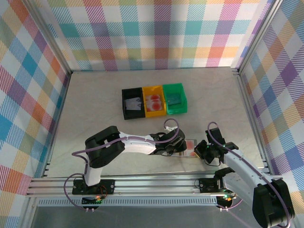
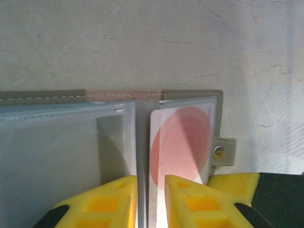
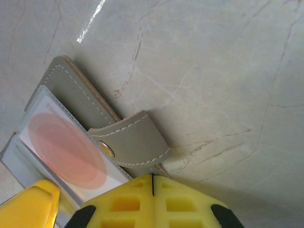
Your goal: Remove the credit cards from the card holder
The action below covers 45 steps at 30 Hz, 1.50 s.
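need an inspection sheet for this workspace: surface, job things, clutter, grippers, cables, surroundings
surface: pale marbled table, hairline marks, no spills seen
job's things: card holder lies open near the front edge; a credit card with a red circle sits in its right sleeve
clutter: black bin, yellow bin and green bin in a row mid-table, something flat in each
grippers: left gripper fingers nearly together astride a sleeve edge, grip unclear; right gripper fingers shut beside the holder's strap
cables: purple cables along both arms
surroundings: checked walls, metal frame rail
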Each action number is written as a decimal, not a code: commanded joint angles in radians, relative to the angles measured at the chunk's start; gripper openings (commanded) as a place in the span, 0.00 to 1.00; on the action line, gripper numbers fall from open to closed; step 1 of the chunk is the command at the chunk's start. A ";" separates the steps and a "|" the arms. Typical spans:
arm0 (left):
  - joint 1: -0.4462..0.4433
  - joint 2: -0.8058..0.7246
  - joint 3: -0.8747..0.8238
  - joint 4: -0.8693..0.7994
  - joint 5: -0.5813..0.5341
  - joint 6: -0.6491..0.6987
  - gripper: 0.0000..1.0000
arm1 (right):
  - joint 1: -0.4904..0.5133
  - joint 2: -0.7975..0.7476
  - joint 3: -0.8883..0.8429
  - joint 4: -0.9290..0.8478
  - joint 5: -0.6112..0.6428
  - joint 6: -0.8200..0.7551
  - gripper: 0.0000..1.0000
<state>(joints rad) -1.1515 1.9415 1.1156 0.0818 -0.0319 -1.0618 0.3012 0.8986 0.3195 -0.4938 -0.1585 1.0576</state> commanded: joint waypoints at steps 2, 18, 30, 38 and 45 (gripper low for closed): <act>-0.010 0.024 0.027 0.007 -0.031 0.011 0.23 | -0.006 -0.006 -0.024 0.000 0.007 0.005 0.00; -0.008 -0.023 0.054 -0.074 -0.095 0.070 0.23 | -0.008 -0.006 -0.027 0.003 -0.001 -0.002 0.00; -0.017 -0.025 0.047 0.011 -0.036 0.027 0.32 | -0.014 -0.029 -0.033 -0.004 -0.004 0.001 0.00; -0.023 0.013 0.044 0.064 -0.015 0.008 0.33 | -0.014 -0.036 -0.035 -0.003 -0.007 0.002 0.00; -0.030 0.033 0.029 0.075 -0.012 -0.007 0.33 | -0.015 -0.036 -0.035 0.000 -0.009 0.002 0.00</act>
<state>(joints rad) -1.1667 1.9621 1.1465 0.1284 -0.0456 -1.0580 0.2935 0.8669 0.3008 -0.4831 -0.1677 1.0580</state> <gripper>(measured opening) 0.330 0.065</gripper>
